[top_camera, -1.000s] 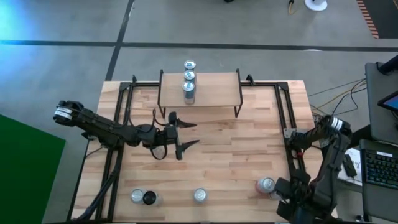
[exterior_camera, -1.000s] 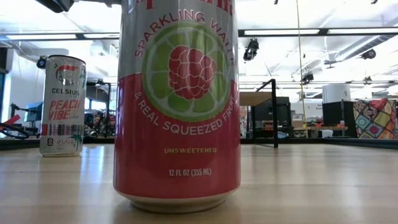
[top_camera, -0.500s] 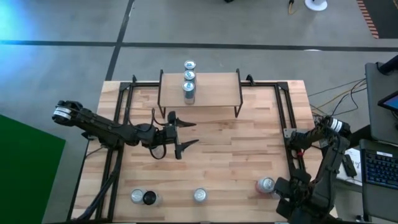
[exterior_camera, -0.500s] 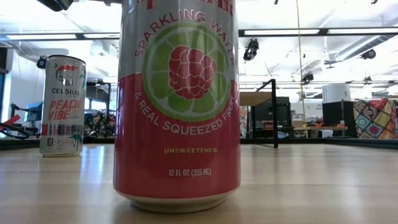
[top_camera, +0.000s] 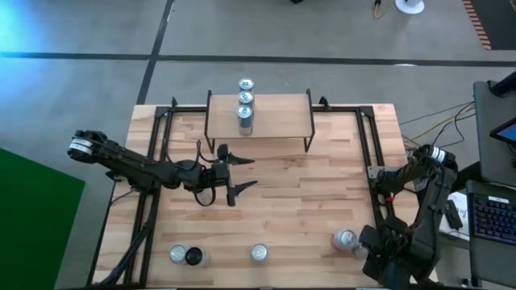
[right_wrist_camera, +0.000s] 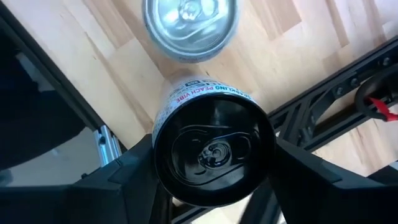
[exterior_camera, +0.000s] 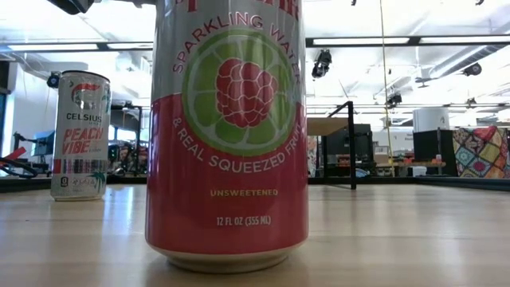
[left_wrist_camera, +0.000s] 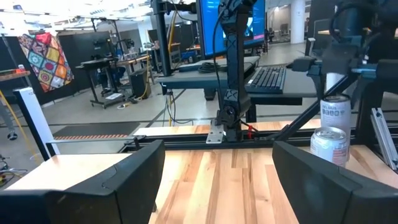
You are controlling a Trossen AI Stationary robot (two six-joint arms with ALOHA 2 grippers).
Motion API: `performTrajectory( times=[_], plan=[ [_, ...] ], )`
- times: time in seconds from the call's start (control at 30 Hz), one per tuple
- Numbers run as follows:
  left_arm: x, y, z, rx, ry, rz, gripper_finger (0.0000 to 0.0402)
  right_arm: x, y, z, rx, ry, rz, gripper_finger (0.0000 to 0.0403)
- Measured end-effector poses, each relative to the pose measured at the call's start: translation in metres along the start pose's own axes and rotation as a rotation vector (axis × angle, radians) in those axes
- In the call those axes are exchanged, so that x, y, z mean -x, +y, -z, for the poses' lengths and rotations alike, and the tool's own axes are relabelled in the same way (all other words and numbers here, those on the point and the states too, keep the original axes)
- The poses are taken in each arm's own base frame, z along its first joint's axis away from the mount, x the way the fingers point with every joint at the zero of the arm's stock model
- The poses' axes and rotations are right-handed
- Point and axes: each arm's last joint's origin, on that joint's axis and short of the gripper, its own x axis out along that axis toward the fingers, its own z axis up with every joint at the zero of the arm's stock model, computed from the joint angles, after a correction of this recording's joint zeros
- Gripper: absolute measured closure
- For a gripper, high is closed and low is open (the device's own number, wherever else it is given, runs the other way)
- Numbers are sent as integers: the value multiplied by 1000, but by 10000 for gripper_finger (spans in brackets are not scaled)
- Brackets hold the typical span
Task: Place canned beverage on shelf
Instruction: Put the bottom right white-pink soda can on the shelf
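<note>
The shelf (top_camera: 274,117) stands at the table's far middle with three cans (top_camera: 244,117) in a row on its left part. My right gripper (right_wrist_camera: 214,168) is at the table's near right corner (top_camera: 375,246), shut on a white black-topped can (right_wrist_camera: 214,149). My arm hides that can in the high view; it shows in the left wrist view (left_wrist_camera: 336,115). A red can (top_camera: 345,239) stands right beside it. My left gripper (top_camera: 242,174) is open and empty over the table's middle left, in front of the shelf. My right gripper pinches the black-topped can between its two fingers (right_wrist_camera: 134,171), on two opposite sides of the upper wall just under the rim (right_wrist_camera: 163,134). The fingers come from above, pointing down. The can is upright. Whether its base is on the table I cannot tell.
Along the near edge stand a silver-topped can (top_camera: 177,254), a black-topped can (top_camera: 194,257) touching it, and a can (top_camera: 259,253) at the middle. A pink sparkling-water can (exterior_camera: 227,135) fills the low view. Black rails (top_camera: 372,161) run along both table sides.
My right arm has stirred slightly at the near right corner. My left arm and the cans on the table and shelf have kept still.
</note>
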Motion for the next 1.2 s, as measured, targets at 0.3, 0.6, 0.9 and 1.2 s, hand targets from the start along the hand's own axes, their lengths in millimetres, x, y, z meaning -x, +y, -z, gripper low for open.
performTrajectory(
  times=[0.3, 0.6, 0.9, 1.2],
  plan=[
    [0, 0, 3, -1, 24, 3, 119, 38, -38, -12, -20, -9, -154, 156],
    [0, 0, 8, 35, 70, -29, 119, 69, -81, -33, -16, -91, -311, 156],
    [-19, -10, 23, 74, 89, -29, 119, 72, -95, -82, 38, -306, -234, 155],
    [-56, -31, 19, 45, 83, 79, 119, 64, -78, -129, 162, -441, -171, 154]
  ],
)
